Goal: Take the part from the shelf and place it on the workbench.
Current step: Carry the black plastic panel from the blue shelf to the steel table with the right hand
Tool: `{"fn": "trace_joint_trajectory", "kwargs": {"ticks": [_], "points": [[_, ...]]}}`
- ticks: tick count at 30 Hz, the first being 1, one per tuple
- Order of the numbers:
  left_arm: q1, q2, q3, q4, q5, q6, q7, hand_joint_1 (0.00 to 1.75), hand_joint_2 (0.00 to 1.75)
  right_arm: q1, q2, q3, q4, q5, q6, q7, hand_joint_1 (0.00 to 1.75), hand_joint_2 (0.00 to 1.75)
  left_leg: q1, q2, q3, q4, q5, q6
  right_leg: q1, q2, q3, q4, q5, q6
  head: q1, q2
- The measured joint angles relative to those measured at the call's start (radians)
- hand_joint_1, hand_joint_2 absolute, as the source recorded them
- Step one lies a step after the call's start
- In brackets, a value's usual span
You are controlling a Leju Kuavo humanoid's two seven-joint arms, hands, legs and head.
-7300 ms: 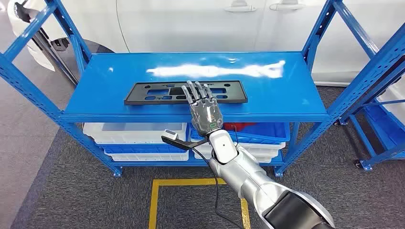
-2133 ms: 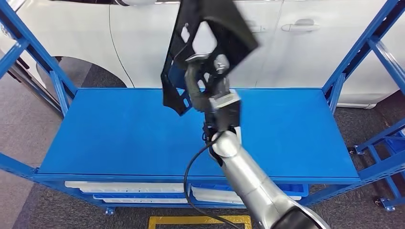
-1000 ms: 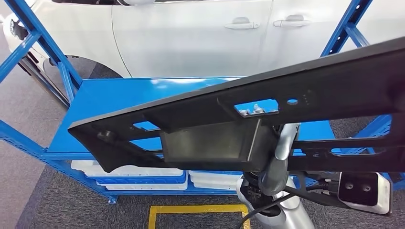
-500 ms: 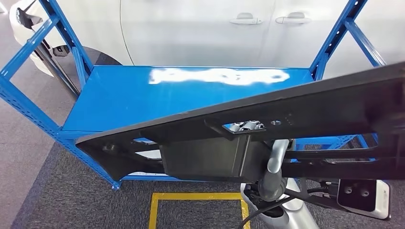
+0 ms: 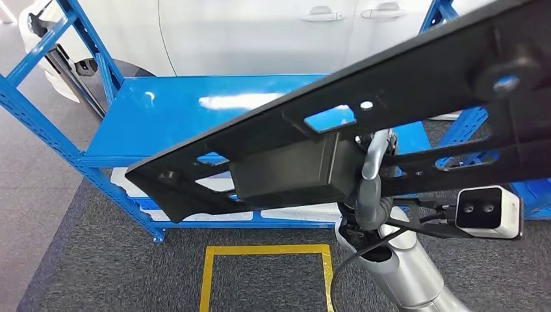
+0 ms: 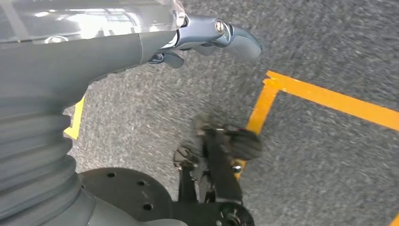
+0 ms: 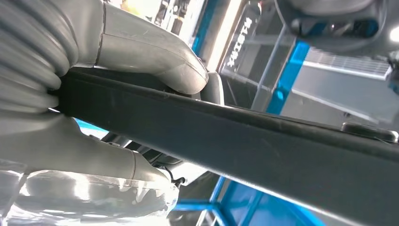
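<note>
Holding the part (image 5: 292, 169) up in the air, off the blue shelf (image 5: 182, 110) and just in front of it, tilted with one end high. Pinching its thin black bar (image 7: 235, 136) tight in the right hand (image 5: 370, 188), thumb (image 7: 155, 56) on one side and fingers on the other. Probably carrying it over to the workbench now. Doing that well likely meaning: gripping hard, turning slowly, and watching both long ends, since swinging them could be bumping the blue posts (image 5: 39, 123). Left hand (image 6: 211, 37) hanging over the grey floor (image 6: 329, 155), holding nothing; not telling if fingers are spread or curled.
</note>
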Motion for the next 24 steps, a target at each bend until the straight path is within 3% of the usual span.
{"fn": "trace_joint_trajectory", "kwargs": {"ticks": [1,2,3,5,7,9,11,12,15,16,17,18,20,22,24], "points": [[0.0,0.0,0.0,0.0,0.0,0.0,-0.001,0.0,1.75,-0.007,-0.007,0.005,0.003,-0.007,-0.01,0.0,1.75,1.75,0.0,0.0,-0.005,0.053,-0.014,-0.001,0.002,0.0,-0.016,0.001,0.012,0.0,0.0,0.0],[0.0,0.001,0.0,0.0,0.0,0.0,-0.002,0.0,1.75,-0.012,-0.015,0.01,0.006,-0.011,-0.018,0.0,1.75,1.75,0.0,0.0,0.004,0.078,-0.006,0.0,0.004,0.0,-0.032,0.002,0.024,0.0,0.0,0.0],[0.0,0.002,0.0,0.0,0.0,-0.001,-0.004,0.0,1.75,-0.017,-0.021,0.014,0.009,-0.015,-0.023,0.0,1.75,1.75,-0.001,0.0,0.03,0.068,0.018,0.004,0.006,0.0,-0.047,0.003,0.035,0.001,0.0,0.0],[-0.001,0.004,0.0,0.0,0.0,-0.001,-0.006,0.0,1.75,-0.028,-0.032,0.022,0.014,-0.021,-0.033,0.0,1.75,1.75,-0.006,-0.001,0.129,-0.048,0.056,0.021,0.011,0.0,-0.072,0.005,0.055,0.003,0.0,0.0],[-0.003,0.006,0.0,-0.001,0.0,0.0,-0.01,0.0,1.75,-0.044,-0.043,0.031,0.017,-0.028,-0.052,0.0,1.75,1.75,-0.013,-0.001,0.226,-0.19,0.043,0.037,0.012,-0.001,-0.084,0.004,0.073,0.01,0.0,0.0],[-0.004,0.007,0.0,-0.001,0.0,0.001,-0.012,0.0,1.75,-0.06,-0.054,0.043,0.019,-0.038,-0.081,-0.001,1.75,1.75,-0.021,-0.001,0.254,-0.25,0.035,0.045,0.007,-0.002,-0.087,-0.001,0.092,0.022,0.0,0.0],[-0.002,0.007,0.0,-0.001,-0.001,0.002,-0.013,0.0,1.75,-0.069,-0.069,0.055,0.021,-0.046,-0.111,-0.001,1.75,1.75,-0.019,0.002,0.244,-0.262,0.06,0.055,0.004,-0.002,-0.094,0.004,0.089,0.035,0.0,0.0],[-0.002,0.007,0.0,0.0,-0.001,0.002,-0.014,0.0,1.75,-0.072,-0.078,0.06,0.02,-0.05,-0.124,-0.001,1.75,1.75,-0.016,0.004,0.236,-0.269,0.074,0.06,0.004,0.0,-0.103,0.025,0.061,0.04,0.0,0.0],[-0.001,0.006,0.001,0.0,0.0,0.002,-0.017,0.0,1.75,-0.078,-0.109,0.072,0.016,-0.065,-0.148,-0.001,1.75,1.75,-0.014,0.007,0.193,-0.27,0.113,0.067,0.0,0.003,-0.151,0.191,-0.082,0.051,0.0,0.0],[0.0,0.006,0.001,0.0,0.0,0.002,-0.018,0.0,1.75,-0.078,-0.118,0.075,0.016,-0.069,-0.152,-0.001,1.75,1.75,-0.014,0.008,0.175,-0.267,0.124,0.066,-0.002,0.003,-0.161,0.25,-0.104,0.055,0.0,0.0],[0.0,0.006,0.002,0.0,0.001,0.003,-0.017,0.0,1.75,-0.078,-0.128,0.079,0.016,-0.075,-0.155,-0.001,1.75,1.75,-0.013,0.008,0.157,-0.264,0.134,0.064,-0.004,0.003,-0.159,0.285,-0.1,0.059,0.0,0.0],[0.0,0.005,0.003,0.0,0.002,0.005,-0.016,0.0,1.75,-0.077,-0.137,0.083,0.016,-0.083,-0.156,-0.001,1.75,1.75,-0.011,0.008,0.139,-0.259,0.143,0.061,-0.007,0.003,-0.142,0.287,-0.072,0.063,0.0,0.0],[0.001,0.003,0.007,0.0,0.008,0.012,-0.011,0.0,1.75,-0.078,-0.156,0.089,0.016,-0.1,-0.157,-0.001,1.75,1.75,-0.009,0.008,0.105,-0.243,0.157,0.052,-0.015,0.003,-0.062,0.2,-0.02,0.069,0.0,0.0],[0.001,0.002,0.011,0.0,0.012,0.019,-0.006,0.0,1.75,-0.079,-0.17,0.096,0.016,-0.113,-0.158,-0.002,1.75,1.75,-0.01,0.008,0.08,-0.219,0.164,0.041,-0.015,0.004,0.029,0.073,-0.042,0.065,0.0,0.0],[0.002,0.002,0.013,0.0,0.013,0.021,-0.002,0.0,1.75,-0.079,-0.179,0.102,0.016,-0.123,-0.157,-0.002,1.75,1.75,-0.012,0.007,0.07,-0.207,0.173,0.03,-0.011,0.005,0.062,0.016,-0.073,0.047,0.0,0.0]]}}
